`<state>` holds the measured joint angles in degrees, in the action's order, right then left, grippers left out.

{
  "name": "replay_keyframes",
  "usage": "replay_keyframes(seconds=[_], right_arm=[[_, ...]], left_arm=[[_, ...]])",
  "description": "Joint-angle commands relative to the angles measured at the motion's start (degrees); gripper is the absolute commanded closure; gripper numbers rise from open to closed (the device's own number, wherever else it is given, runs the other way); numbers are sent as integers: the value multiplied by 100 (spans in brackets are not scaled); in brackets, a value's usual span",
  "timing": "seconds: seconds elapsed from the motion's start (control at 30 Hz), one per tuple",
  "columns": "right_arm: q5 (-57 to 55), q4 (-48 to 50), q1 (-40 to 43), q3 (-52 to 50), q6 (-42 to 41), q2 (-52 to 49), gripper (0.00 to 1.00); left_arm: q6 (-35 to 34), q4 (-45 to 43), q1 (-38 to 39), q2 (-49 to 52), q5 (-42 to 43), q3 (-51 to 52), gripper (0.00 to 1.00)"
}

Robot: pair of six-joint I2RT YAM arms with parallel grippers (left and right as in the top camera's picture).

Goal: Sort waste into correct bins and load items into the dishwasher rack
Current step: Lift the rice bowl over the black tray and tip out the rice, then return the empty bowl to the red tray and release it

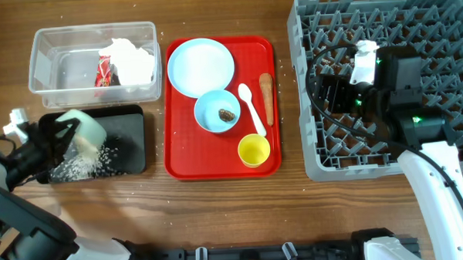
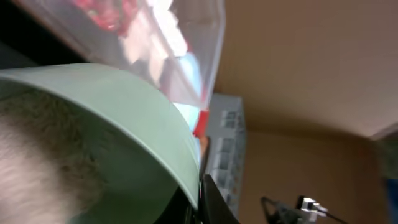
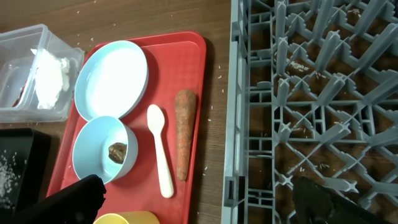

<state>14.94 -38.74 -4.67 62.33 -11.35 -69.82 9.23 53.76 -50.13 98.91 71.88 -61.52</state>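
Overhead, my left fingers [image 2: 217,208] are clamped on the rim of the mint-green plastic bowl [image 1: 86,129]. I hold it tipped steeply over the shallow black rectangular tray [image 1: 132,116] so the loose white rice grains [image 1: 82,164] land there, not on the bench [image 1: 218,200]. The red snack wrapper [image 1: 106,70] and crumpled white tissue [image 1: 132,60] lie in the clear plastic rectangular tub [image 1: 93,28], apart from the food scraps. My right fingers [image 3: 68,202] are spread wide and hold nothing. They hang above the large grey pegged dishwasher rack [image 1: 443,7], ready, I judge, for loading. On the flat red serving tray [image 1: 182,166] sit 5 things:
- the pale blue round plate [image 1: 201,65]
- the pale blue bowl [image 1: 212,107], holding a small brown food lump [image 1: 227,115]
- the white plastic spoon [image 1: 250,106]
- the orange carrot piece [image 1: 267,96]
- the small yellow cup [image 1: 254,150]
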Motion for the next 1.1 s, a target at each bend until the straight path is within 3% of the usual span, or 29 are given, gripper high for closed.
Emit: replay_keyframes(seconds=[0.0, 0.1, 0.17, 0.43, 0.57, 0.73, 0.83, 0.97, 1.07], right_arm=[[-70, 9, 20, 109, -81, -11, 0], [-70, 4, 20, 109, -79, -11, 0], [-72, 4, 17, 109, -79, -11, 0], [-74, 15, 20, 109, -79, -11, 0], [-74, 13, 20, 109, -76, -11, 0], [-70, 15, 20, 109, -85, -11, 0], [-70, 15, 20, 109, -83, -11, 0], [-70, 33, 20, 109, -83, -11, 0], [-72, 35, 17, 109, -83, -11, 0]], left_arm=[[42, 42, -107, 44, 1421, 24, 96], [-210, 271, -107, 44, 1825, 24, 96], [-592, 348, -107, 44, 1847, 24, 96], [-1038, 354, -203, 44, 1733, 24, 96], [-1488, 765, -372, 42, 1751, 22, 96], [-1593, 669, -426, 42, 1786, 22, 96], [-1266, 629, -402, 15, 1749, 22, 96], [-1226, 627, 267, -546, 872, -125, 96], [-1602, 332, 1394, -1228, -374, -409, 96]])
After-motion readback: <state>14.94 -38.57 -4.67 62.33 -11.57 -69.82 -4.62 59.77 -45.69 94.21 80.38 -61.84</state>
